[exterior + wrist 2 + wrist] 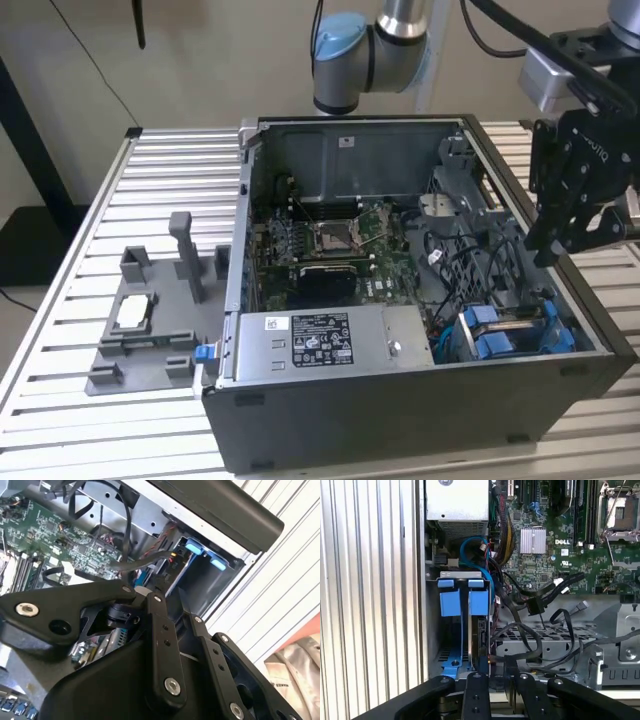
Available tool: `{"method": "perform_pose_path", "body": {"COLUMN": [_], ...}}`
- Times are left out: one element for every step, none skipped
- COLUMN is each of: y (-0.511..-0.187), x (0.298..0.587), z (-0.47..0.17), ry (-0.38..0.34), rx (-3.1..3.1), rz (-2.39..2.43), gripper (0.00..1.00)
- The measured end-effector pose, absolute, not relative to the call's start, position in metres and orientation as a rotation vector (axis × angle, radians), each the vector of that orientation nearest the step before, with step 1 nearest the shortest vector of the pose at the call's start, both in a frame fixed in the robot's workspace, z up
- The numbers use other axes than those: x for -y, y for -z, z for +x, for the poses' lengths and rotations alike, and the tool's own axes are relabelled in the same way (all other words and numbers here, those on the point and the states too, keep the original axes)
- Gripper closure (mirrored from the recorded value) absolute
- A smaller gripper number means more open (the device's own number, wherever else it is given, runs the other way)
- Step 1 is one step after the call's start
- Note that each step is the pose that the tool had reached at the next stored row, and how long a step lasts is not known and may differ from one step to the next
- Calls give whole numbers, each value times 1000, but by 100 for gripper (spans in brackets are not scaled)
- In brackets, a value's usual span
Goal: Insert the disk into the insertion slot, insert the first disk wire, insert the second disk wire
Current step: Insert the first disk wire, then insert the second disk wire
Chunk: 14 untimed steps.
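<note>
The disk [481, 636] stands on edge in the insertion slot [451, 661] of the drive cage, behind two blue tabs [470, 602]. In the exterior view the disk [517, 322] lies between blue carrier parts at the open case's near right corner. My gripper [496, 668] hangs just above the disk's bare end, with its fingertips close together. A black wire connector [490, 658] with an orange spot sits right at the tips, against the disk's edge; whether it is gripped is hidden. In the second wrist view that connector [173, 560] lies just past the gripper [159, 587]. In the exterior view the gripper [552, 250] is over the case's right wall.
Loose black cables [540, 600] cross the case beside the cage. The motherboard [335, 240] fills the middle and the power supply [320, 338] the near side. A grey fixture [150, 320] stands on the slatted table at the exterior view's left.
</note>
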<state>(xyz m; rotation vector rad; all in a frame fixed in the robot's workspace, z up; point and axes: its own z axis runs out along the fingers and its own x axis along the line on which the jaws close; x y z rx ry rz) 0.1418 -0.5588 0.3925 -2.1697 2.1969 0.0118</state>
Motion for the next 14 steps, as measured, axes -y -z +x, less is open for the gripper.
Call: {"method": "perform_pose_path", "body": {"y": [-393,-393,-393,-393,-393,-393,-393,-393,-393,-393,-393,-393,-393,-393], "x": [557,555,553,551,549,545,541,538,535,531,530,530,530,530], "z": [141,139,138,137,135,134,134,133,132,130,127,124,120,116], "ry": [-8,-5,-3,0,2,3,4,4,4,5,6,9,11,14], "rx": [-2195,-2194,-2193,-2191,-2191,-2190,-2190,-2189,-2189,-2189,-2188,-2187,-2186,-2184], "rz": [-2168,-2167,-2165,-2164,-2163,-2163,-2163,-2162,-2162,-2162,-2161,-2160,-2159,-2158], "gripper": [73,73,73,73,73,73,73,73,73,73,73,73,73,73]}}
